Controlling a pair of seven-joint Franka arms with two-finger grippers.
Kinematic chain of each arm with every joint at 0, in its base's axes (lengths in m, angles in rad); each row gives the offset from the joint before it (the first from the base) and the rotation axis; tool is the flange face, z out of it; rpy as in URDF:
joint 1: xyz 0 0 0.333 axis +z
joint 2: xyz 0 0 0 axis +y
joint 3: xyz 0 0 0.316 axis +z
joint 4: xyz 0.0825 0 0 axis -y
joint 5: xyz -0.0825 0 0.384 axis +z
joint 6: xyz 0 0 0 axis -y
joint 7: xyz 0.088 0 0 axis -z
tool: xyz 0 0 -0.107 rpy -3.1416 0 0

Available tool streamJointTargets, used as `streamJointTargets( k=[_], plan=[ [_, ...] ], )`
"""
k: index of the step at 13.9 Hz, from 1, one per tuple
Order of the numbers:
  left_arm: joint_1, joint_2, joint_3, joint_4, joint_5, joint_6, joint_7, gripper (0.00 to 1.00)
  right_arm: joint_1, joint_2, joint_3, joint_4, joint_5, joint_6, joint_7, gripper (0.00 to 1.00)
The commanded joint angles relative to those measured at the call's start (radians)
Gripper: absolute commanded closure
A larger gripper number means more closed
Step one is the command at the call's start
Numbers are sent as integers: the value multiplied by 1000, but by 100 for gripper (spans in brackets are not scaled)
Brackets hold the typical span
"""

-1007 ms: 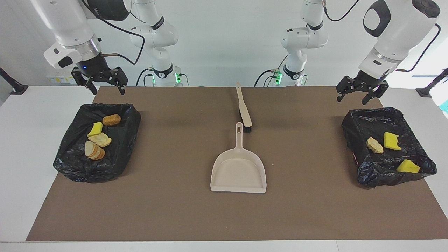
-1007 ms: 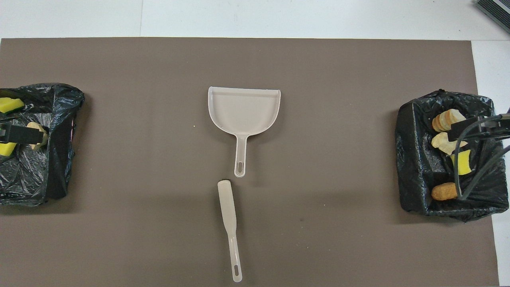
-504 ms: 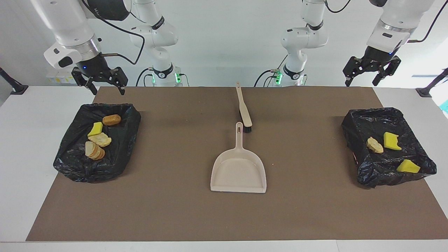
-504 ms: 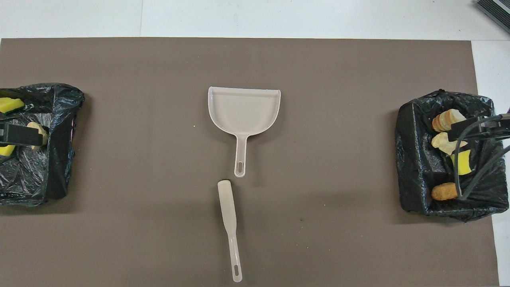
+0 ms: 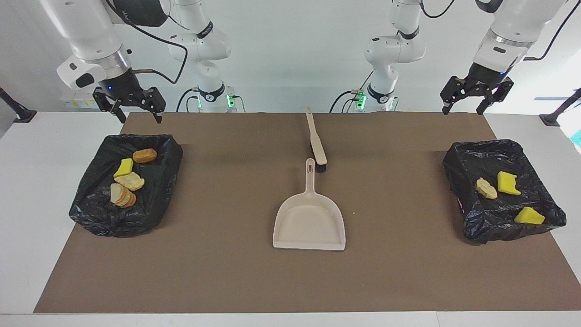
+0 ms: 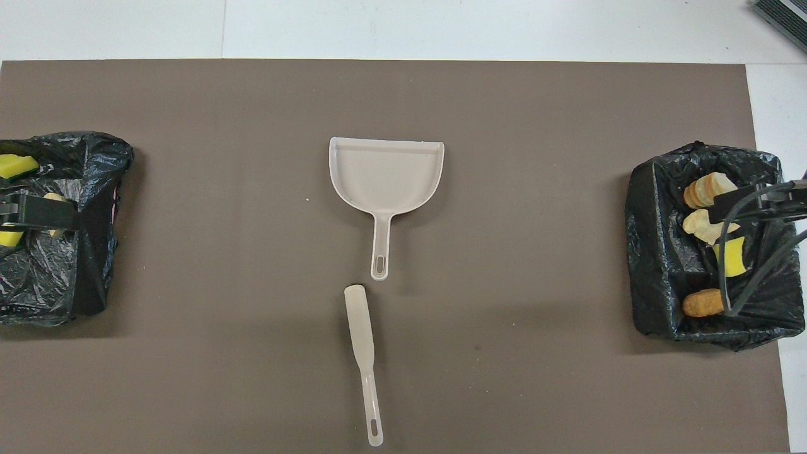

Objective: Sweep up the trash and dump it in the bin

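Note:
The trash lies in two bins lined with black bags. The bin (image 5: 156, 200) at the right arm's end holds several pieces: a yellow chunk (image 5: 123, 167), a brown roll (image 5: 145, 156) and tan bread (image 5: 130, 180). The bin (image 5: 472, 227) at the left arm's end holds a tan piece (image 5: 485, 188) and two yellow chunks (image 5: 507, 183). The beige dustpan (image 5: 309, 222) lies empty mid-mat, with the brush (image 5: 317, 143) nearer to the robots, just off its handle. My right gripper (image 5: 140, 119) hangs open over its bin's near edge. My left gripper (image 5: 461, 111) is open and raised above the mat, by its bin.
A brown mat (image 5: 227, 272) covers most of the white table (image 5: 27, 204). A tiny crumb (image 5: 353, 212) lies on the mat beside the dustpan. The right arm's cables (image 6: 744, 265) hang over its bin in the overhead view.
My left gripper has risen a little and drawn back toward the robots, still open. The right arm, dustpan, brush and trash have not moved.

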Motion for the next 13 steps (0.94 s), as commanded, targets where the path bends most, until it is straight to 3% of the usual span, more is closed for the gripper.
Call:
streamJointTargets(
  k=[1,13],
  plan=[
    [-3,-26,9,-33,-12,12,19,0,-8,-5,1,5,19,-17,17,0],
    [-3,-23,9,-25,-10,9,15,0,-8,-5,1,4,19,-17,17,0]
  ],
)
